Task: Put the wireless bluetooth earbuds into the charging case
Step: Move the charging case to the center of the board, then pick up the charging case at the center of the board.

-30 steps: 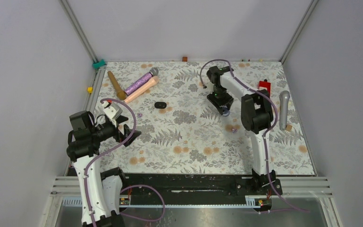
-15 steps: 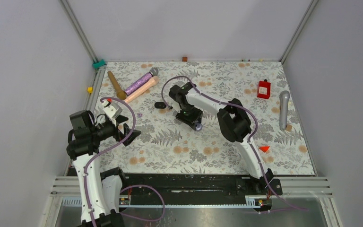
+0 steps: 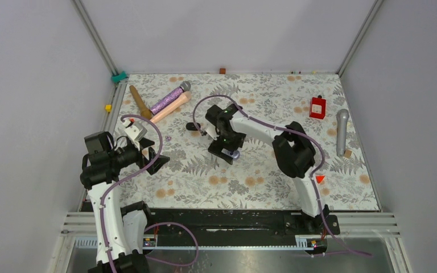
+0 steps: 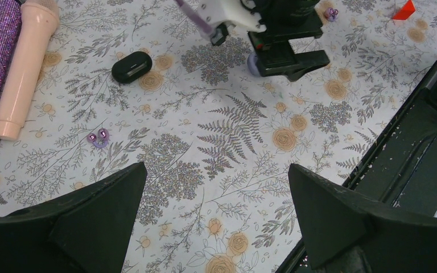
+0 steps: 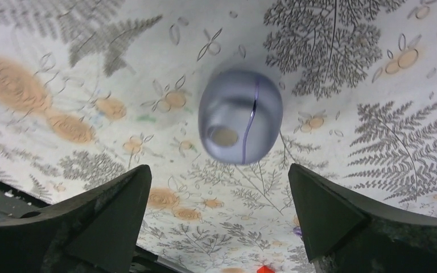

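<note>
- My left claw hangs over the near-left part of the surface. Its fingers are spread wide with nothing between them.
- My right claw is out over the middle of the surface, fingers also wide apart, gripping nothing.
- Lavender case: rounded, shut, with a seam down one side. It sits in the gap between the right claw's fingers, clear of both.
- That view is blurred, so I cannot tell whether the case rests on the surface or is just above it.
- In the left wrist view the same case shows right at the tip of the right claw.
- Purple earbuds: a tiny pair, touching each other. They lie loose on the surface ahead of my left claw, well apart from the lavender case.
- Second purple pair: also loose on the surface, beyond the right claw at the top edge of the left wrist view.
- Black case: oval and apparently shut. It lies to the right of the first pair and the microphones, near the right arm's wrist.
- Both pairs are outside the cases.
- Far left: the pink microphone and the glitter microphone lie side by side, touching. The brown microphone is just beside them.
- Right side: the silver microphone lies near the edge, with the red box near it.
</note>
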Tool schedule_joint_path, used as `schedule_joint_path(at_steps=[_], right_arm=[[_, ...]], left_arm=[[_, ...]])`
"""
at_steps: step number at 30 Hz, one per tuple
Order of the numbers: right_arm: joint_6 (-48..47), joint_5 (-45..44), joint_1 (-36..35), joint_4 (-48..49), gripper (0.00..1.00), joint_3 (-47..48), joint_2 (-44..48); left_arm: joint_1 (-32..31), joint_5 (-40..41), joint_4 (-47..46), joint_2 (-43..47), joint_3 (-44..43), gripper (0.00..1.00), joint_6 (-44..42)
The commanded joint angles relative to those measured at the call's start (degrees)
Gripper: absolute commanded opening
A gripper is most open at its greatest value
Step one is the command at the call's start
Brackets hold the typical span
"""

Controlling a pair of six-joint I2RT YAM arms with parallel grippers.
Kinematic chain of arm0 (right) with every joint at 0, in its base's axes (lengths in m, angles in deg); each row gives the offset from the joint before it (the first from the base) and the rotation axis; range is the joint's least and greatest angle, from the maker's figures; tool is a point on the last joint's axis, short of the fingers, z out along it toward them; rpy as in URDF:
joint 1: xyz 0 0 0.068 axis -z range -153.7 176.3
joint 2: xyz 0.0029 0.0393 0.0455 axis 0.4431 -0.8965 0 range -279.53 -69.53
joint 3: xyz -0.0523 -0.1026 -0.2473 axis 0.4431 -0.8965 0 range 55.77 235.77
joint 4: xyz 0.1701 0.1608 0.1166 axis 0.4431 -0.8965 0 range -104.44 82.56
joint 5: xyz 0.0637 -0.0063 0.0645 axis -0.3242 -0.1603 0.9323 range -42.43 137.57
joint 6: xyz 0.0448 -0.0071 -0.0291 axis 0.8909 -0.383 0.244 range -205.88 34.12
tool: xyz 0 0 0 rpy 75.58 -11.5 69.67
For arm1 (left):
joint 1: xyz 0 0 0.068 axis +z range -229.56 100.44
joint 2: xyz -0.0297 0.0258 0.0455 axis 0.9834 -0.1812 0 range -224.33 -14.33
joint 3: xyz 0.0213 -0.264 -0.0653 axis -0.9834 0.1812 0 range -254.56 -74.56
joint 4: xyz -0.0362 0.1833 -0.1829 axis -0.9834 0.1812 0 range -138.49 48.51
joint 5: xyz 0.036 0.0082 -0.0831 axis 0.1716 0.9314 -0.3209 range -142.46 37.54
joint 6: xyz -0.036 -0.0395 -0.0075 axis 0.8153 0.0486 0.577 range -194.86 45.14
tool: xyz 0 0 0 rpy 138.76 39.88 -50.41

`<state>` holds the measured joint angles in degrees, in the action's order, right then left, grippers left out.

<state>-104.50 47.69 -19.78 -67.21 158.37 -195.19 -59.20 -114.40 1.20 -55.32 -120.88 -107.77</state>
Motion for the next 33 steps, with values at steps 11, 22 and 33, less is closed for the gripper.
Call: schedule_joint_path(at_steps=[11, 22, 33], right_arm=[[-0.4, 25.4, 9.6, 18.3, 0.94, -11.3, 14.3], [1.1, 27.9, 13.4, 9.7, 0.79, -1.5, 2.7], [1.0, 28.8, 13.7, 3.4, 0.60, 1.7, -3.4]], left_arm=[[0.4, -1.6, -1.2, -0.6, -1.1, 0.99, -0.1], [0.4, -1.5, -1.2, -1.2, -1.1, 0.99, -0.2], [0.4, -1.1, -1.2, -1.1, -1.2, 0.99, -0.2]])
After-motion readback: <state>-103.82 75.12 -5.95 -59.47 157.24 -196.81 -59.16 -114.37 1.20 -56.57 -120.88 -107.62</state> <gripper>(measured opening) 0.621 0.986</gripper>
